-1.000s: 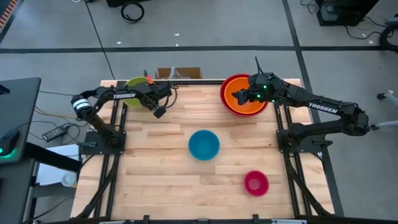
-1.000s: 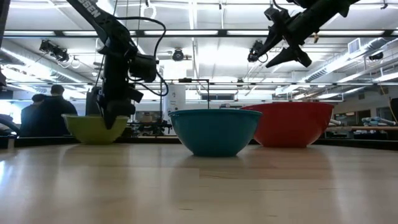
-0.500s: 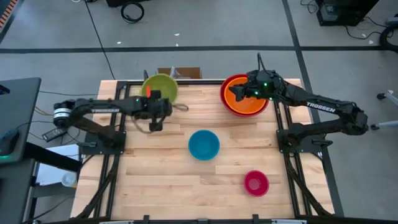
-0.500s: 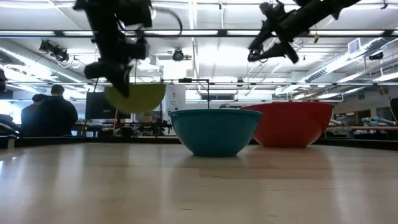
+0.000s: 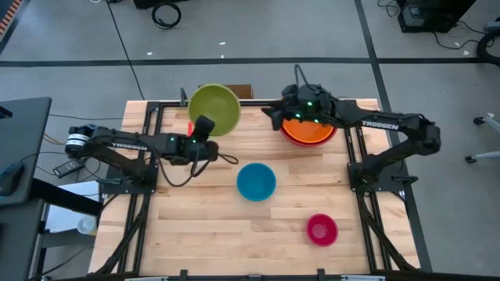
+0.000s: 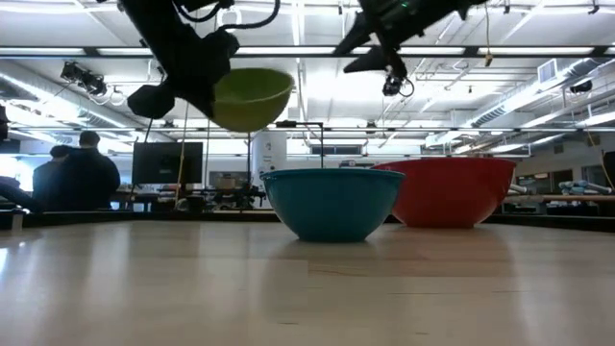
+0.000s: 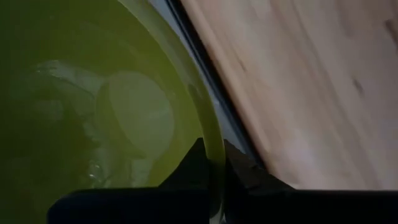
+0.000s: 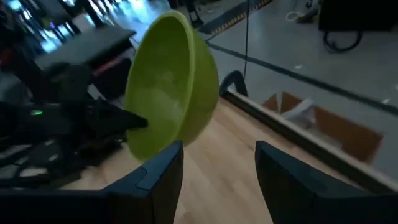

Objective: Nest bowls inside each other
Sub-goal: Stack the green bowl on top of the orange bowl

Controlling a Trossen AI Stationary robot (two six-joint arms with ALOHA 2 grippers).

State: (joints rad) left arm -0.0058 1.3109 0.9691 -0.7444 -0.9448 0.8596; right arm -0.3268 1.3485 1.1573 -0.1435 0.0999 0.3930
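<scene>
Nesting partly done: orange bowl (image 5: 311,131) seated inside red bowl (image 5: 291,106) at the table's far right; blue bowl (image 5: 256,181) mid-table and pink bowl (image 5: 322,229) near the front right, both loose. Green bowl (image 5: 214,110) aloft at the far edge, left gripper (image 5: 199,134) clamped on its rim; right gripper (image 5: 275,114) half open, empty, beside the red bowl, facing it. Judged remaining: green, blue, pink unnested

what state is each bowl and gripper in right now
green bowl: lifted off the table, held by its rim
left gripper: shut on the green bowl's rim
right gripper: open, empty, in the air
orange bowl: nested in the red bowl
red bowl: on the table
blue bowl: upright, empty
pink bowl: upright, empty
</scene>
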